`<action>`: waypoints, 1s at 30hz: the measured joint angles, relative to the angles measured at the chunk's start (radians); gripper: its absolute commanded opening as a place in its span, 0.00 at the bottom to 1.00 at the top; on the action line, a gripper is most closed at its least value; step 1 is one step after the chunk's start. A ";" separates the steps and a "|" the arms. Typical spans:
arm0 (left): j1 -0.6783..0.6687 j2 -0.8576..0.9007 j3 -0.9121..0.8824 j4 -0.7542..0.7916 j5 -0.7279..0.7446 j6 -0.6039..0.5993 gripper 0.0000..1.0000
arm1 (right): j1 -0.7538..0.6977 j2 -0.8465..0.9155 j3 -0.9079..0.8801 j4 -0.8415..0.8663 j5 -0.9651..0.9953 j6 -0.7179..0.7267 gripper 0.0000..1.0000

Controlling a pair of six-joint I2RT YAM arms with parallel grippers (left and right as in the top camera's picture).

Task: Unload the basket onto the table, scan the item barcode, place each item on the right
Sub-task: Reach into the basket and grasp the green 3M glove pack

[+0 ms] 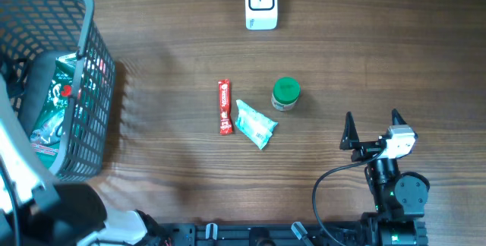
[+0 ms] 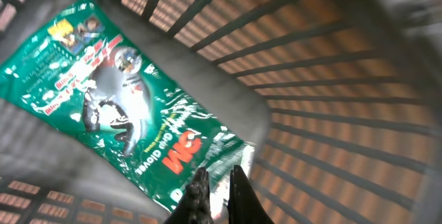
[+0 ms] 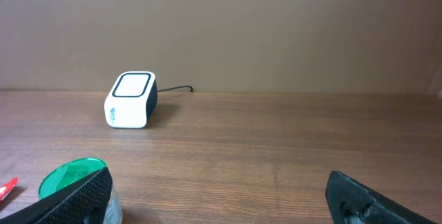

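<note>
Left hand (image 2: pixel 218 173): closed tight, holding nothing.
Green glove packet: lying inside the grey basket (image 1: pixel 93 18), left end of the bench (image 1: pixel 175 56).
Right hand (image 1: pixel 372 117): spread wide, holding nothing.
Scanner (image 1: pixel 260 3): white, far side of the bench.

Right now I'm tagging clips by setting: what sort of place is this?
Probably a mock shop checkout: a white barcode scanner and a green-lidded jar on a wooden table, plus a grey shopping basket holding a green glove packet.

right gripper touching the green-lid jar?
Apart. Overhead shows a wide strip of bare table between the open right gripper and the green-lid jar.
</note>
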 measured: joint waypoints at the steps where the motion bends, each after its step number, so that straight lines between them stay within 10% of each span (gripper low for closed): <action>1: 0.000 -0.024 0.001 -0.011 -0.002 0.011 0.93 | 0.000 0.000 0.000 0.000 0.000 0.000 1.00; 13: 0.000 0.157 -0.207 -0.021 0.014 -0.147 1.00 | 0.000 0.000 0.000 0.000 0.000 0.000 1.00; 23: 0.000 0.262 -0.473 0.325 0.088 -0.254 1.00 | 0.000 0.000 0.000 0.000 0.000 0.000 1.00; 27: -0.003 0.238 -0.548 0.417 0.083 -0.255 0.16 | 0.000 0.000 0.000 0.000 0.000 0.000 1.00; 30: -0.003 0.219 -0.591 0.447 0.082 -0.256 0.04 | 0.000 0.000 0.000 0.000 0.000 0.000 1.00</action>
